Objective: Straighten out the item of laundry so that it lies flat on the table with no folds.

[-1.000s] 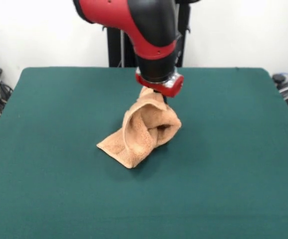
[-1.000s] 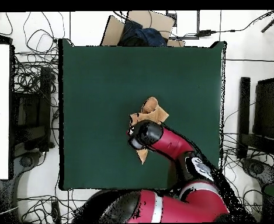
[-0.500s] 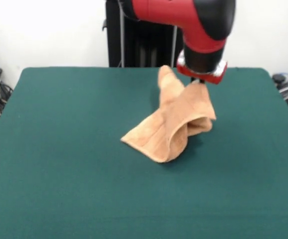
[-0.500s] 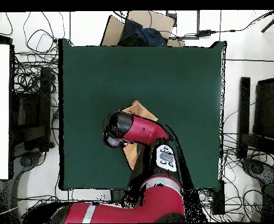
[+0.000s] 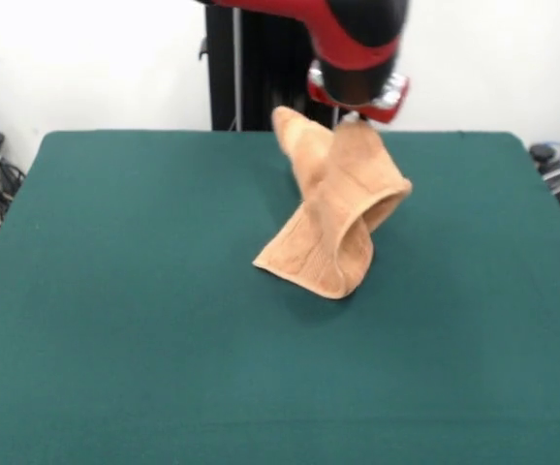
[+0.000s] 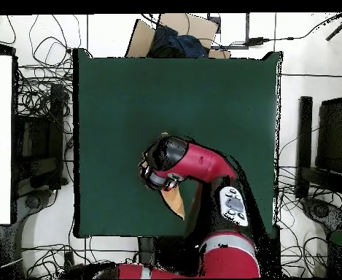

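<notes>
Jaws (image 5: 356, 114) clamped on hanging towel (image 5: 336, 213)

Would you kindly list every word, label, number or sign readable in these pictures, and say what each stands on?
None can be read.
The towel shows no legible tag or print.
The arm's control panel carries small markings, too blurred to read.
The table bears no text.

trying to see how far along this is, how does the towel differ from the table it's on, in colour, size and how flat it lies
The towel is peach-orange; the table is dark green. The towel is small, covering only a patch near the middle, while the table fills most of the front view. The towel hangs folded and twisted from the gripper, only its lower end resting down; the table lies flat. Both look like soft cloth surfaces.
</notes>
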Controlling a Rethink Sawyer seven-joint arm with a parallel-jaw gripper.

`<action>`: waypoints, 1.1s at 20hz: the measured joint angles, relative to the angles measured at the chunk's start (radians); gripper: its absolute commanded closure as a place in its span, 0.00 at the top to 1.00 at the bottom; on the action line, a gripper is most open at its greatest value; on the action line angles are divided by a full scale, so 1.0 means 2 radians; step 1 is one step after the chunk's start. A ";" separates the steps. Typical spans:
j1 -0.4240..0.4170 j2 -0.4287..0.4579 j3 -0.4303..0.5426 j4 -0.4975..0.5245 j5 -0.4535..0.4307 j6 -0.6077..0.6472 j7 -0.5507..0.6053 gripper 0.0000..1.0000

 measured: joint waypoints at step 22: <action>-0.094 0.013 0.001 0.000 -0.024 -0.013 0.000 0.00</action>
